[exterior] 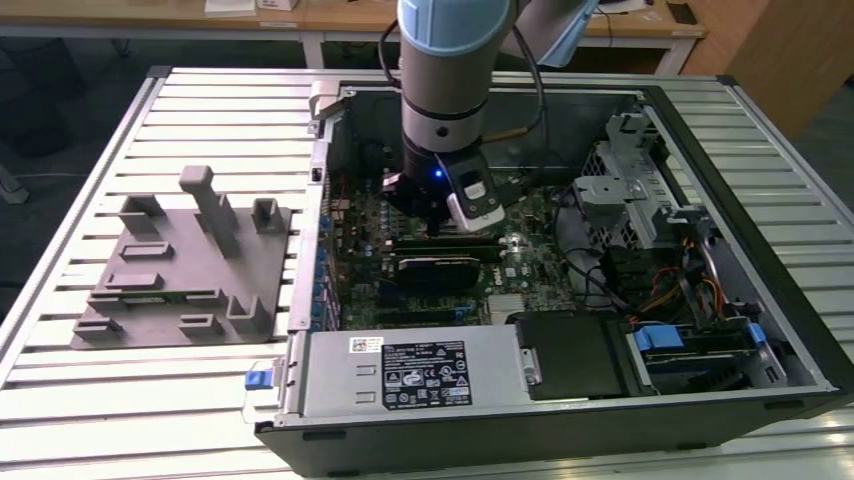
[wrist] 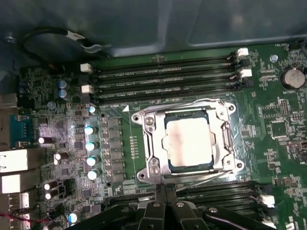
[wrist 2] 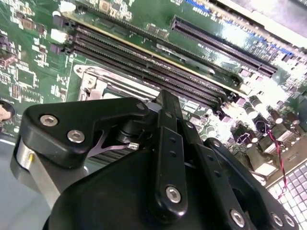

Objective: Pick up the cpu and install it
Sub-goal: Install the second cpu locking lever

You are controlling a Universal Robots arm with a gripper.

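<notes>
The cpu (wrist: 188, 141) is a flat square chip with a silvery-white top. It lies inside the metal-framed socket (wrist: 149, 143) on the green motherboard (wrist: 273, 124), with nothing gripping it. In the first wrist view my gripper (wrist: 162, 190) shows as black links that meet just off the socket's edge, over the memory slots (wrist: 216, 191). Its fingers are together with nothing between them. In the exterior view my gripper (exterior: 430, 222) hangs low inside the open computer case (exterior: 400, 380), above the motherboard. In the second wrist view my gripper (wrist 2: 165, 98) covers most of the socket.
A grey fixture plate (exterior: 187, 270) with upright blocks sits on the slatted table on the exterior view's left. In the case, the power supply (exterior: 414, 370) lies at the front. Drive cages and cables (exterior: 654, 260) are on the exterior view's right, and more memory slots (wrist: 163, 76) run beyond the socket.
</notes>
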